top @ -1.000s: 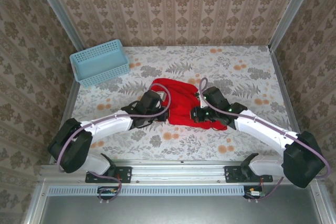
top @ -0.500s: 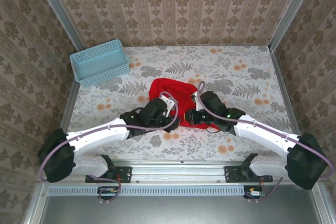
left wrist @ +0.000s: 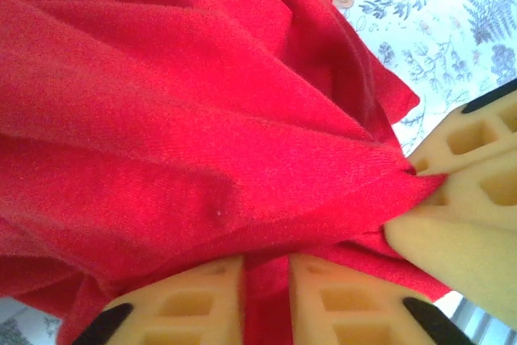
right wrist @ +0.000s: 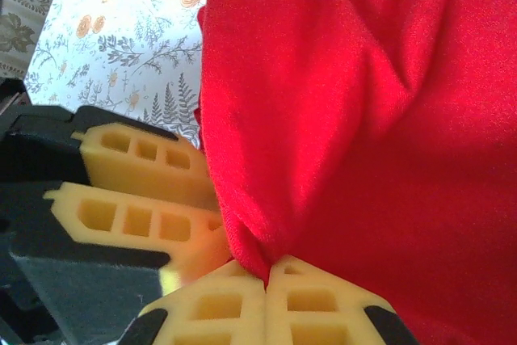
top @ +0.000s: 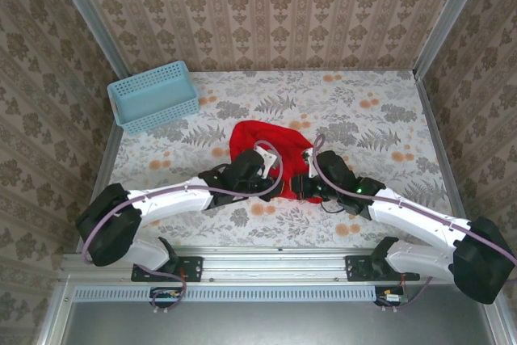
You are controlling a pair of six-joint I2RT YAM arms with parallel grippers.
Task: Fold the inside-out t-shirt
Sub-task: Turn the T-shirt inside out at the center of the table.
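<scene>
The inside-out t-shirt (top: 265, 145) lies bunched in a red heap at the table's middle. Both grippers meet at its near edge. My left gripper (top: 275, 186) has its yellow foam fingers a little apart, with a thick fold of red cloth (left wrist: 202, 119) filling the gap at the gripper (left wrist: 266, 262). My right gripper (top: 298, 186) is shut, and at the gripper (right wrist: 266, 271) its fingertips pinch a gathered fold of the shirt (right wrist: 363, 119). The two grippers almost touch: the right one's fingers (left wrist: 464, 199) show in the left wrist view, the left one's fingers (right wrist: 137, 187) in the right wrist view.
A light blue plastic basket (top: 153, 96) stands at the table's back left corner. The floral tablecloth (top: 371, 115) lies bare to the right of the shirt and behind it. Wallpapered walls close in three sides.
My left gripper shifted a little closer to the right gripper and began to open. The right gripper hardly moved.
</scene>
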